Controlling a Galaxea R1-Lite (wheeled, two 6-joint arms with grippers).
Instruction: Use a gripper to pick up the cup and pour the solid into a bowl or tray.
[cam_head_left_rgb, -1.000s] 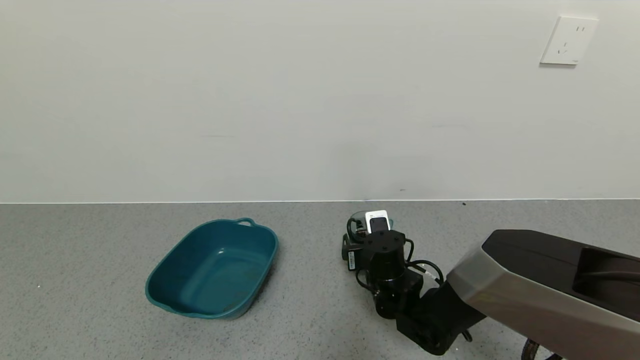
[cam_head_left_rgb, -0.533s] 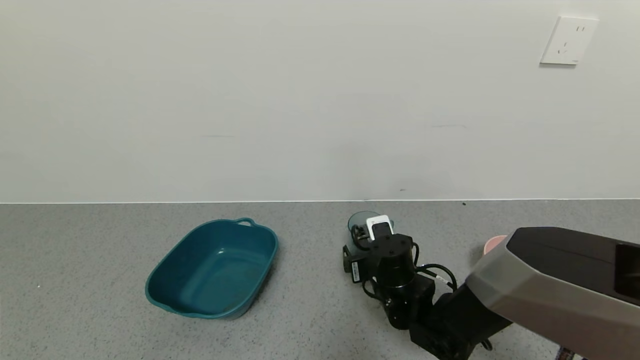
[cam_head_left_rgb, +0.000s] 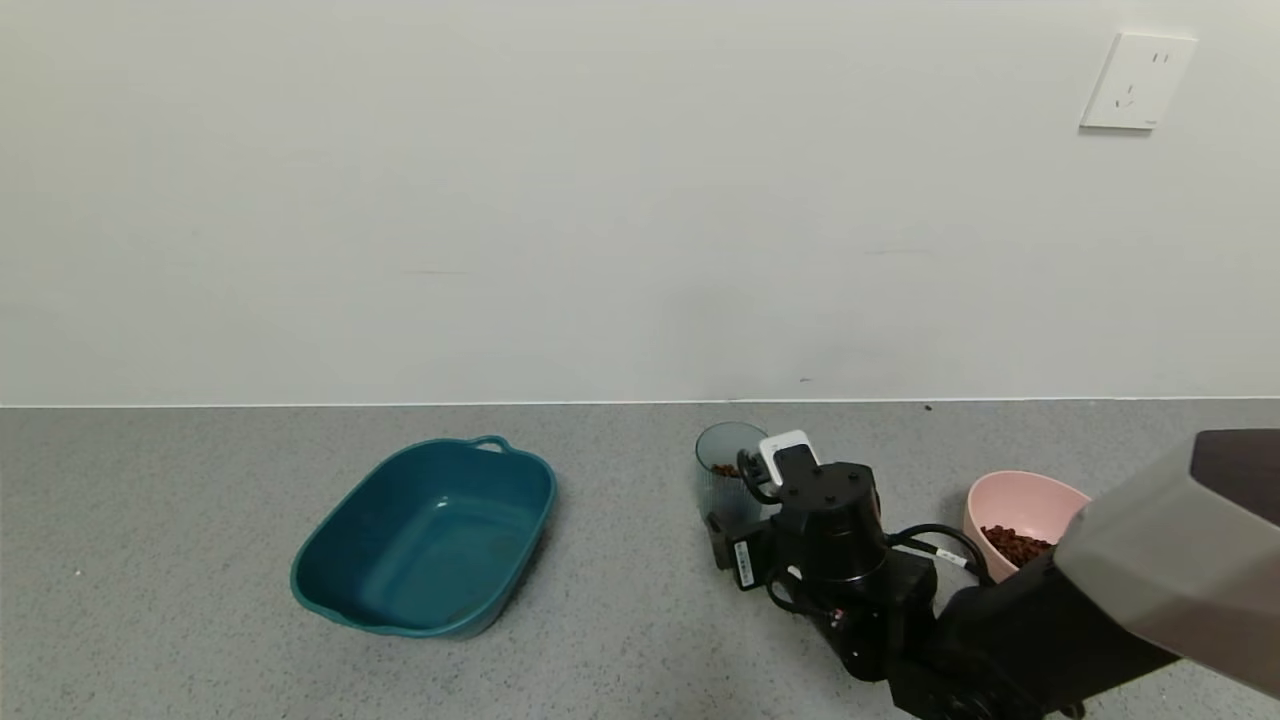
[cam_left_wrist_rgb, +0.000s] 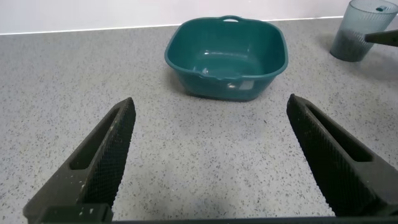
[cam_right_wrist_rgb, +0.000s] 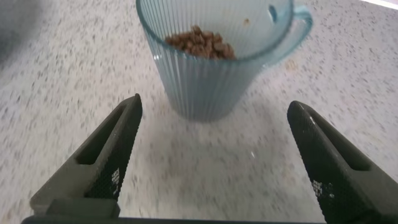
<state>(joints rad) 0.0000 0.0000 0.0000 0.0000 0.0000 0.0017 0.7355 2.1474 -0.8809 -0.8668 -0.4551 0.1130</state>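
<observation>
The blue-grey ribbed cup stands upright on the grey counter with brown pellets in its bottom. My right gripper is just in front of it, on the near side. In the right wrist view the gripper is open, and the cup stands at its fingertips, free of both fingers. The pink bowl stands to the right of the arm with pellets in it. My left gripper is open and empty over bare counter; it does not show in the head view.
A dark teal tub with handles stands empty to the left of the cup; it also shows in the left wrist view. The white wall rises right behind the counter, with a socket at the upper right.
My right arm has drawn back toward the near right. The cup, which was mostly hidden behind the wrist, stands partly uncovered in the same place. The pink bowl has come into view.
</observation>
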